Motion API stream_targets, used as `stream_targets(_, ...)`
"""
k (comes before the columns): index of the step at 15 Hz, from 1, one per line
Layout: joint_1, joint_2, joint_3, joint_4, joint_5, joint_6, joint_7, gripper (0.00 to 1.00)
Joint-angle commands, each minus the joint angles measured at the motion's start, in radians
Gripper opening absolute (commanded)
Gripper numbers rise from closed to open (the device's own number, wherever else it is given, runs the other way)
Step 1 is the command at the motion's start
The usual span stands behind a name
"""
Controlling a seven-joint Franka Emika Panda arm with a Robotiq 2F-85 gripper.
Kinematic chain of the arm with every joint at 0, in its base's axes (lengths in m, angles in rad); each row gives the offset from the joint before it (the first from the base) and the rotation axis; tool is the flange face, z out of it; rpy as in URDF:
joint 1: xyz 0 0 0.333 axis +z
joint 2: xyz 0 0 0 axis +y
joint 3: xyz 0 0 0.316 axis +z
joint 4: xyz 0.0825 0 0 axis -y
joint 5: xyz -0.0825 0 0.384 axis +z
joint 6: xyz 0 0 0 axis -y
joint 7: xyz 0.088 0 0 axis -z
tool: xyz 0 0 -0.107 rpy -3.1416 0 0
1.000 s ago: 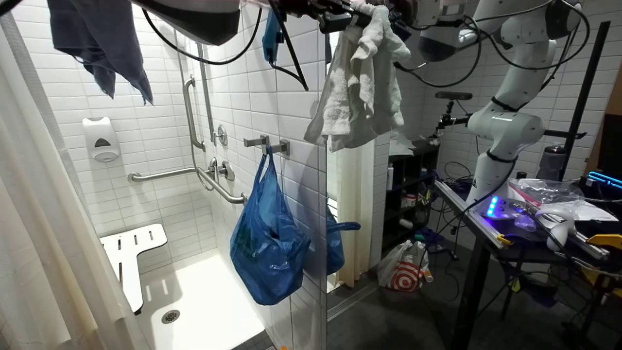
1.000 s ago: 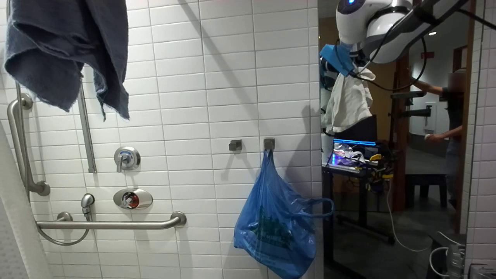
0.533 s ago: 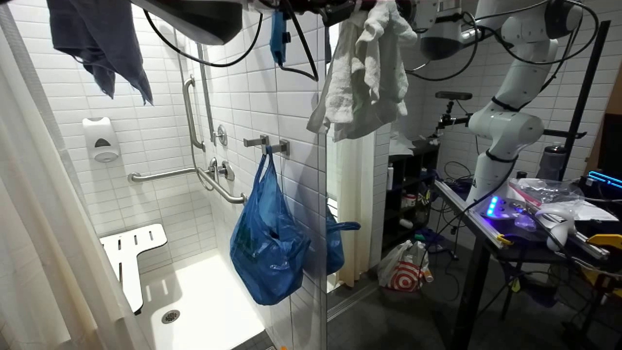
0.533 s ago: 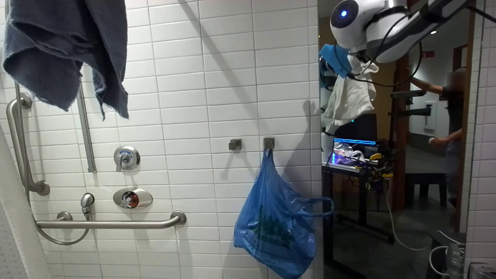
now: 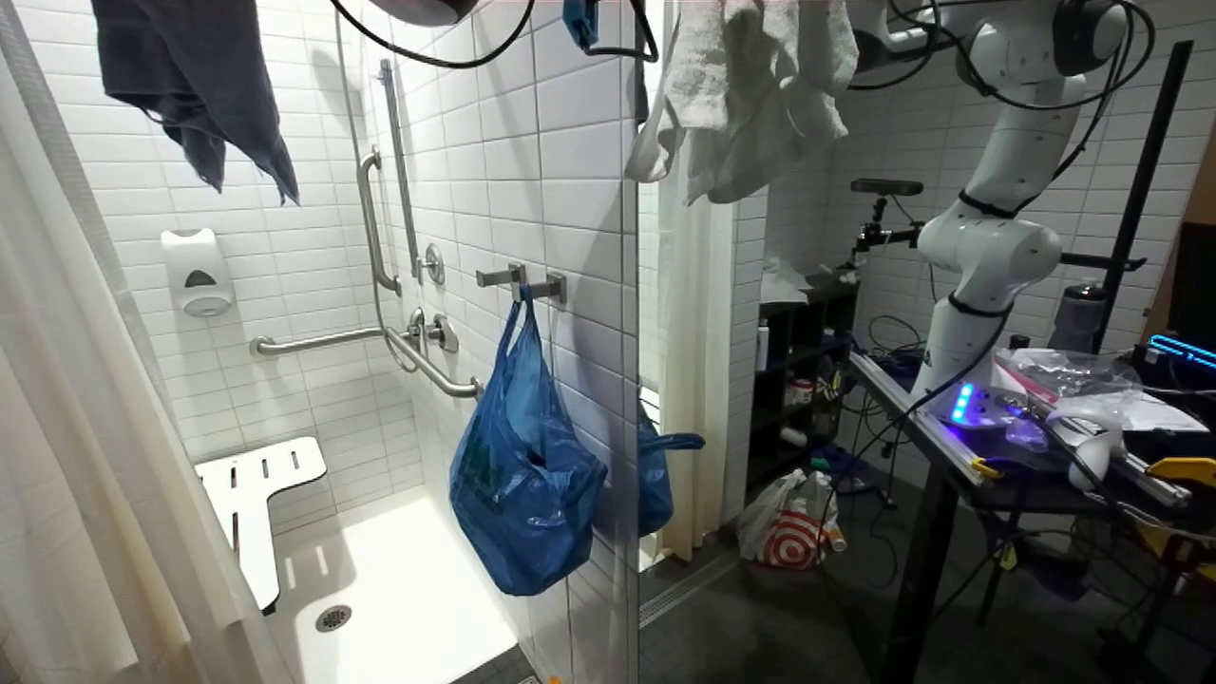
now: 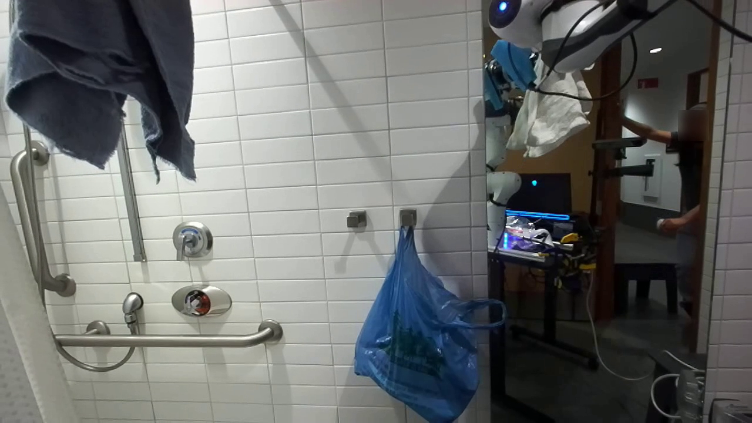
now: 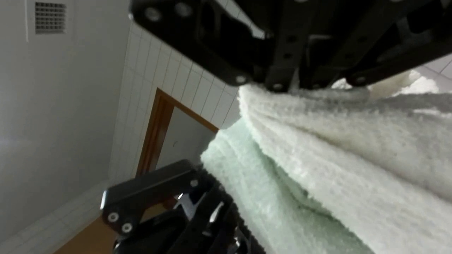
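Observation:
My gripper is shut on a white terry towel, whose folds hang from the fingertips. Lower left in the wrist view, another black gripper shape on pale green cloth looks like a mirror reflection. Cropped by the top edge, the towel hangs high near the mirror's edge in an exterior view, with the gripper beyond the frame. Elsewhere the towel dangles under the arm, which hides the fingers. A blue plastic bag hangs from a wall hook; a bare hook is beside it.
A dark blue cloth hangs upper left in both exterior views. A tall mirror adjoins the tiled wall, reflecting a person and a cluttered table. A grab bar and shower curtain stand nearby.
The arm and the white towel have risen and shifted rightward in both exterior views. The gripper has passed out of the top of an exterior view. The bag and dark cloth stay put.

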Motion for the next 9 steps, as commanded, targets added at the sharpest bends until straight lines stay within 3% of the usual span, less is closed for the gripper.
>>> stream_targets(1,0.020,0.131,-0.009,0.132,-0.060,-0.080,0.017,0.01)
stream_targets(9,0.066,0.166,0.008,0.101,-0.115,-0.206,0.014,0.01)
